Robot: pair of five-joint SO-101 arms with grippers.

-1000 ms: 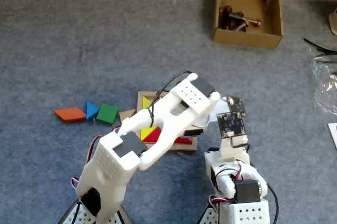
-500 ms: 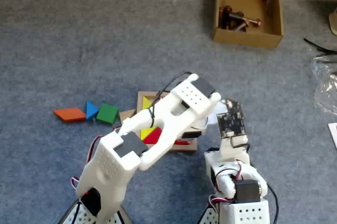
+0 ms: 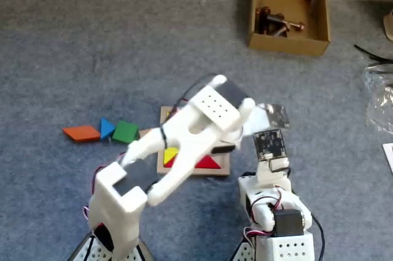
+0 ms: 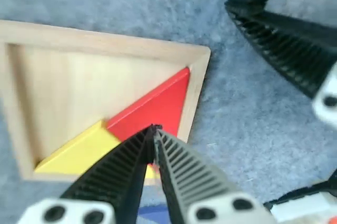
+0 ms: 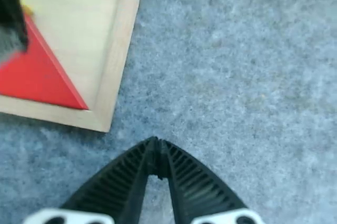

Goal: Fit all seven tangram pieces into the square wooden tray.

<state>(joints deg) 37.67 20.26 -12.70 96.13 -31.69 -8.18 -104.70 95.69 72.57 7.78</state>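
Seating work, by my reading: the red triangle and the yellow triangle lie edge to edge in the wooden tray, red run into a corner. The left gripper is closed on nothing, its tips over the red triangle; whether they touch or hang just clear I cannot tell. Next it should lift off, swing to 9 o'clock of the tray, and open for the green square, blue triangle or orange parallelogram loose on the grey surface. The high view gives those pieces, with the arm across much of the tray; the left wrist view supplies the seam; the right wrist view has the right gripper pinched empty above the grey surface, about 3 o'clock of the tray.
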